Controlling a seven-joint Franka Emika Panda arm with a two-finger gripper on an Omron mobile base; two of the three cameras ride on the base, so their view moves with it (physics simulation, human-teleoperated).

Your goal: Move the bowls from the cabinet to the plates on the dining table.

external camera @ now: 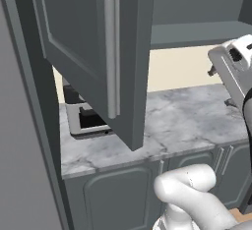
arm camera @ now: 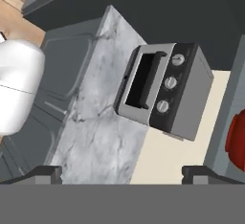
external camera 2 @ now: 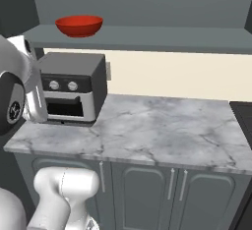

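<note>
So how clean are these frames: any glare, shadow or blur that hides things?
Left base view: flat light, and the open cabinet door covers most of the toaster oven. Right base view: sharp, with a soft highlight on the red bowl. Hand view: rolled sideways, slightly soft, bowl cropped at its right edge.

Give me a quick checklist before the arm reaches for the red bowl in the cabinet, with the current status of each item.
1. Cabinet door swung open: ok.
2. Red bowl upright on the cabinet shelf: ok.
3. Gripper open, nothing between its fingertips: ok.
4. Gripper lined up with the bowl: not ok; the hand view looks at the toaster oven, with the bowl at its right edge.
5. Second, cream bowl located: cannot tell.
6. Space around the red bowl on the shelf: ok in the right base view.
</note>
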